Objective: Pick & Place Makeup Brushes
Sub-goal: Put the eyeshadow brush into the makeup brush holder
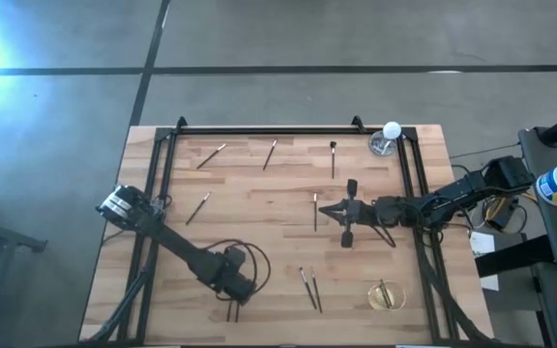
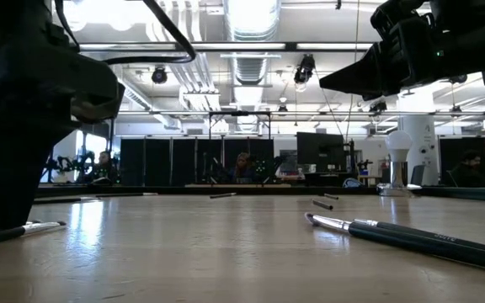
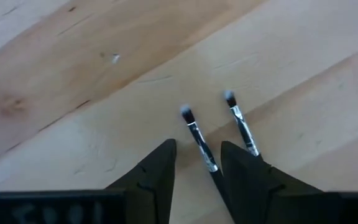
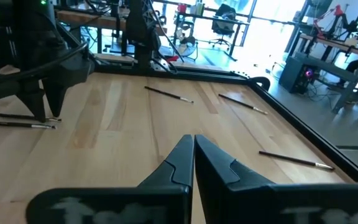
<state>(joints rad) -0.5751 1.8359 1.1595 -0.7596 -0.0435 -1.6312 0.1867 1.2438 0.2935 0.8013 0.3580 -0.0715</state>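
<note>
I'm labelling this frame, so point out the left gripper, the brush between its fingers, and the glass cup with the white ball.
left gripper [image 3: 197, 163], left wrist view, gap between its open fingertips.
brush [image 3: 197, 138], left wrist view, silvery ferrule below the bristles.
glass cup [image 1: 382, 146], high view, its rim.

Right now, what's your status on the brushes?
Left pincer open, low over a pair of brushes at the table's near edge. Right pincer shut, empty, mid-table. Other brushes scattered, one in the glass dish. Nothing blocking.
</note>
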